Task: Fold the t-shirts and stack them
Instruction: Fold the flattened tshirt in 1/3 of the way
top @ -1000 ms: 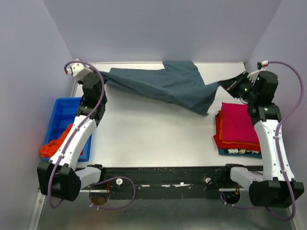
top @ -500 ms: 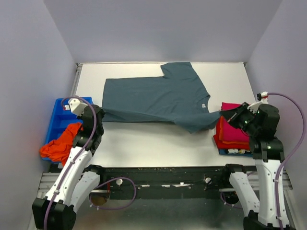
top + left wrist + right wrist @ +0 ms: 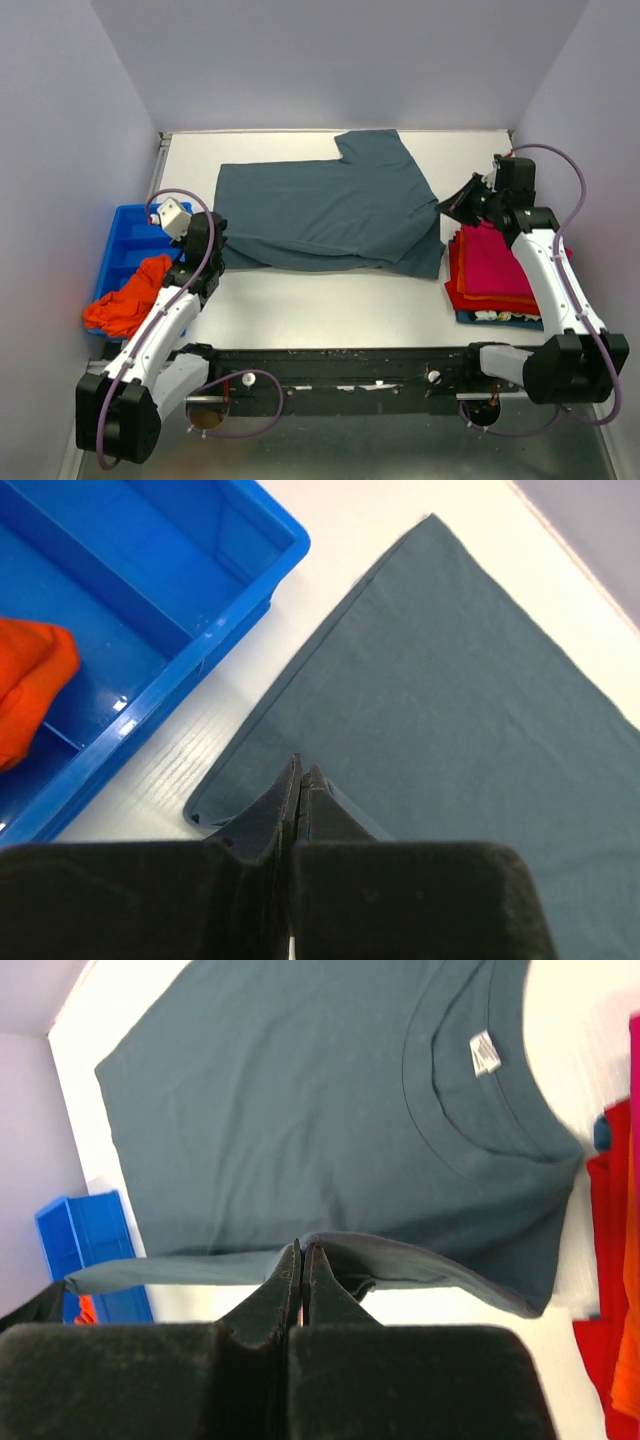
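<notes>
On the white table top (image 3: 300,300), towards its far half, a slate grey-blue t-shirt (image 3: 320,205) of soft plain cloth lies spread out nearly flat. One short sleeve points to the far edge. The collar, with its small white label (image 3: 484,1052), is on the right-hand side. Along the near side the cloth is doubled over in a long, narrow fold that runs from one gripper to the other.

The left gripper (image 3: 218,243) sits at the shirt's near left corner. In its wrist view the jaws are pressed fully together, with a flap of the hem rising into them, so it has the cloth pinched. The right gripper (image 3: 450,207) sits at the shirt's right edge, just beside the collar. Its jaws are likewise closed tight on a strip of the folded hem, and the rest of the shirt stretches away beyond its fingertips.

Just right of the spread shirt is a stack of folded shirts, with a magenta-pink t-shirt (image 3: 495,255) on top and red (image 3: 453,275) and orange (image 3: 500,303) layers under it. Off the table's left edge stands a rigid blue plastic bin (image 3: 125,235), with a crumpled bright orange t-shirt (image 3: 125,305) spilling over its near end.
</notes>
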Controlling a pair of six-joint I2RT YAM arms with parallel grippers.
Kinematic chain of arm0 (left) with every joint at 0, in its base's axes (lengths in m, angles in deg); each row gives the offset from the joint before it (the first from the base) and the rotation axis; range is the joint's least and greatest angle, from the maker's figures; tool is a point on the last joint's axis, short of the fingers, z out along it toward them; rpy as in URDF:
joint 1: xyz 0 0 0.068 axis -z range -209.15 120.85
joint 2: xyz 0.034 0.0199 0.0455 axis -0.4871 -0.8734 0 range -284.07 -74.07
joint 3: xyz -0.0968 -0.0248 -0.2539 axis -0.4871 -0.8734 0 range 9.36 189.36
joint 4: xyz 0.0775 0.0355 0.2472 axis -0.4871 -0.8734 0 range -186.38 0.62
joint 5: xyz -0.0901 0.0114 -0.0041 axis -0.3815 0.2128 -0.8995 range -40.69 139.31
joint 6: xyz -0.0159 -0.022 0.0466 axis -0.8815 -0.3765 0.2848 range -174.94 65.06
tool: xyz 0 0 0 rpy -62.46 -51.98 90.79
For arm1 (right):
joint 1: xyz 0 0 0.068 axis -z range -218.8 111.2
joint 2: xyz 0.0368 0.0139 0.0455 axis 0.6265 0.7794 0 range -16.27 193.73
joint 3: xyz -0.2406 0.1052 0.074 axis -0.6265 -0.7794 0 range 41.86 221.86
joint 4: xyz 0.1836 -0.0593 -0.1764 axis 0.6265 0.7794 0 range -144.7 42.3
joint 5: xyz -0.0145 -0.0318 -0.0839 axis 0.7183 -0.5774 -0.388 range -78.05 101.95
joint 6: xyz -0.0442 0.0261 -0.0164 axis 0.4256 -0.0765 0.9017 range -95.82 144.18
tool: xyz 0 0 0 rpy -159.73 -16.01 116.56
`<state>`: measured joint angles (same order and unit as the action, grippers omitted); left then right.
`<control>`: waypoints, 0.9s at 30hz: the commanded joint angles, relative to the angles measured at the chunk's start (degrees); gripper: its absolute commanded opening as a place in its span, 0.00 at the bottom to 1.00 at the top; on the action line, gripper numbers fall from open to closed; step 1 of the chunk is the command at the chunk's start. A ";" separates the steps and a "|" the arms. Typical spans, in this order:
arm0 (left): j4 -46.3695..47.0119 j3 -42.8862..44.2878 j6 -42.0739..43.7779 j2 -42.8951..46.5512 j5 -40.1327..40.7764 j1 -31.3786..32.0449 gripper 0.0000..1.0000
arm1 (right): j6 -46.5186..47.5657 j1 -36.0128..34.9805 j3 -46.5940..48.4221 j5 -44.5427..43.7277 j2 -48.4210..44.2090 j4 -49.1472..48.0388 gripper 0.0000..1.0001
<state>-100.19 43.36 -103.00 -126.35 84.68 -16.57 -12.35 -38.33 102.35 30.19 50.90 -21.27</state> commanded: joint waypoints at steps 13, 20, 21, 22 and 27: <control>2.98 3.44 0.33 -12.76 6.90 -0.01 0.00 | -1.70 -5.21 23.08 -6.63 25.01 0.22 0.01; 5.09 7.39 1.56 -19.53 6.11 -0.36 0.00 | -1.17 -5.30 27.31 -8.66 30.64 1.20 0.01; 5.44 7.83 1.65 -20.32 6.11 -0.36 0.00 | -1.08 -5.30 28.01 -8.83 31.34 1.46 0.01; 5.45 8.19 1.65 -21.02 6.20 -0.45 0.00 | -1.00 -5.30 29.06 -8.84 32.13 1.72 0.01; 6.94 9.77 2.79 -24.01 6.81 -0.71 0.00 | -1.52 -5.30 31.53 -9.54 34.86 2.26 0.01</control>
<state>-95.80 51.14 -101.55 -148.16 89.19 -16.77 -13.82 -43.83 131.31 23.04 84.04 -20.37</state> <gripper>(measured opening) 0.008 0.013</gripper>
